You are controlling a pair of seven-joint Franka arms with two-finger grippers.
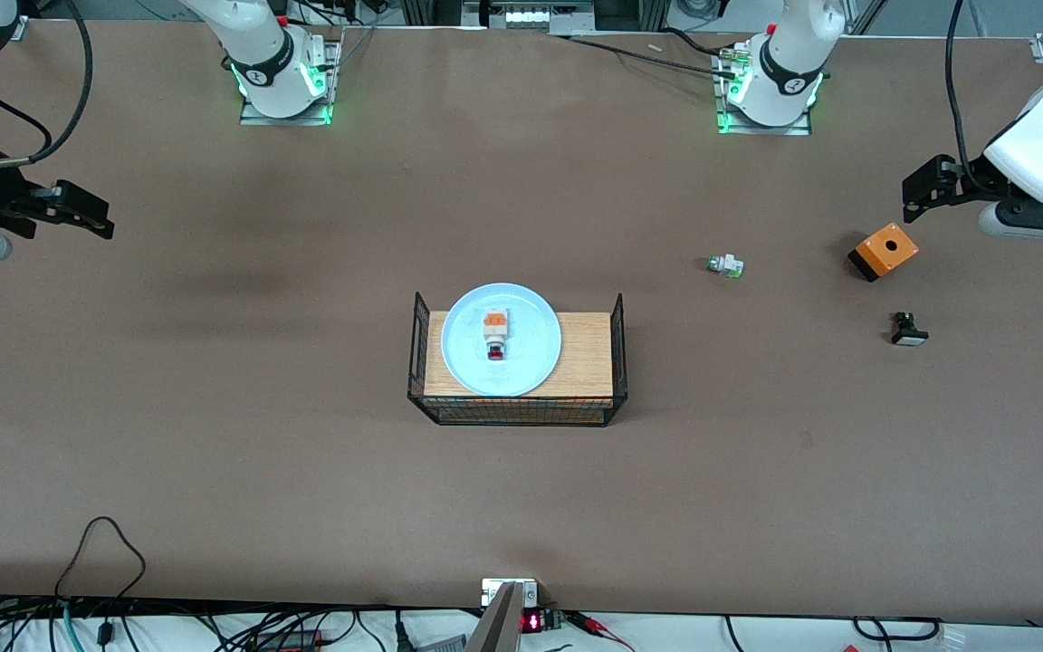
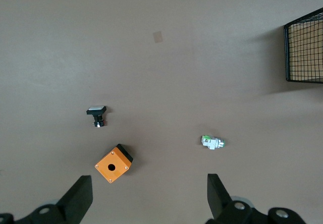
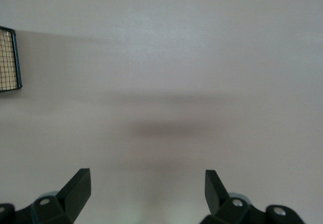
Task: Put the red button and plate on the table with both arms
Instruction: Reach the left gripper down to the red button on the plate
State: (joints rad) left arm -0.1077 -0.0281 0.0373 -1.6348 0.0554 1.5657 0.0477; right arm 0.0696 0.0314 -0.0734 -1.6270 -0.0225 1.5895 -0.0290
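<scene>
The desk carries a wire rack at its centre. The plate rests on the rack, with the red button on it. My left tool and right tool hang wide, empty, at their ends.

Upright black wire panels at both ends of the wire rack flank the plate, its top and one long side open, while bare table surrounds the rack.
</scene>
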